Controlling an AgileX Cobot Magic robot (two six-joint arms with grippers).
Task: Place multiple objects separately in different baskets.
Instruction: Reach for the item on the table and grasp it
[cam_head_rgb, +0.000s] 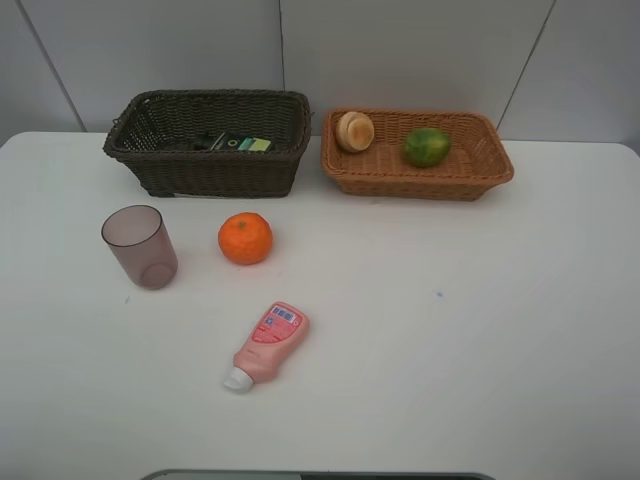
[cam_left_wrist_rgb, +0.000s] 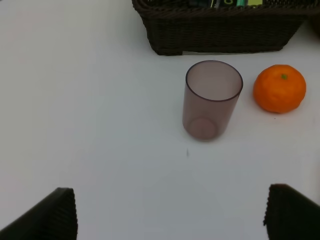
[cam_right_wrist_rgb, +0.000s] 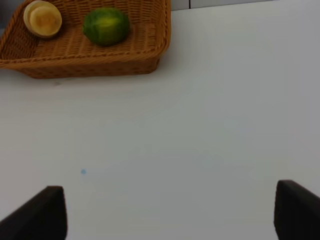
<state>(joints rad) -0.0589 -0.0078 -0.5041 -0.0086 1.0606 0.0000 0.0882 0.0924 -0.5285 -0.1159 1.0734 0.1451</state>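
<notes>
The purple cup (cam_head_rgb: 139, 247) stands upright on the white table, with the orange (cam_head_rgb: 245, 238) to its right. The pink tube (cam_head_rgb: 268, 345) lies nearer the front, cap toward the front. The dark bottle (cam_head_rgb: 240, 143) lies in the dark brown basket (cam_head_rgb: 205, 172). The green mango and the bread roll sit in the light tan basket (cam_head_rgb: 420, 184). Neither gripper shows in the exterior view. My left gripper (cam_left_wrist_rgb: 170, 195) is open and empty, short of the cup (cam_left_wrist_rgb: 210, 100) and the orange (cam_left_wrist_rgb: 279, 88). My right gripper (cam_right_wrist_rgb: 170, 190) is open and empty, well short of the tan basket (cam_right_wrist_rgb: 85, 65).
Both baskets stand side by side along the back edge of the table (cam_head_rgb: 480, 320), against a grey panelled wall. A dark strip shows at the table's front edge.
</notes>
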